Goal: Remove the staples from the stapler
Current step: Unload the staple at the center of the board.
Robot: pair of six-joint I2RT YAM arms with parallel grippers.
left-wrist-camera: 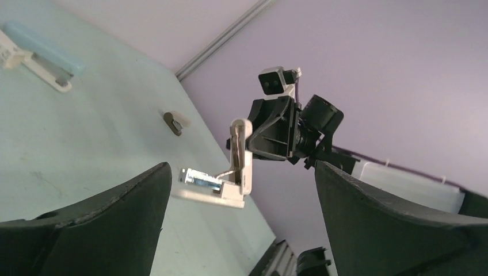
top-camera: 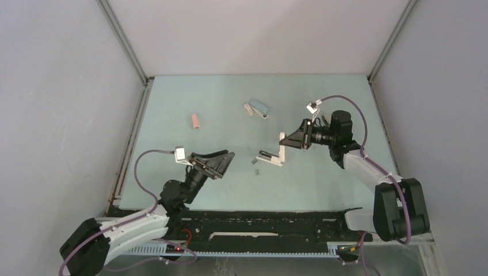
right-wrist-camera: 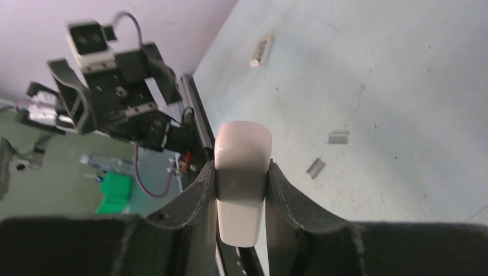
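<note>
right gripper point(right-wrist-camera: 241, 178) clamped on raised top of white stapler point(top-camera: 282, 152), hinged open. left gripper point(top-camera: 225, 165) wide open, empty. two staples point(right-wrist-camera: 338, 137) loose on surface point(top-camera: 322, 190).

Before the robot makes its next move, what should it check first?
1. Does the right end effector grip the lid of the white stapler? Ok, it is shut on it.
2. Is the white stapler swung open? Ok, the lid is upright and the base is in the air.
3. Is the left end effector ready? Ok, it is open and holds nothing.
4. Are the staples out? Ok for two strips lying on the table. Whether more are inside: cannot tell.
5. Are the blue stapler and pink stapler out of the way? Ok, both lie apart.
</note>
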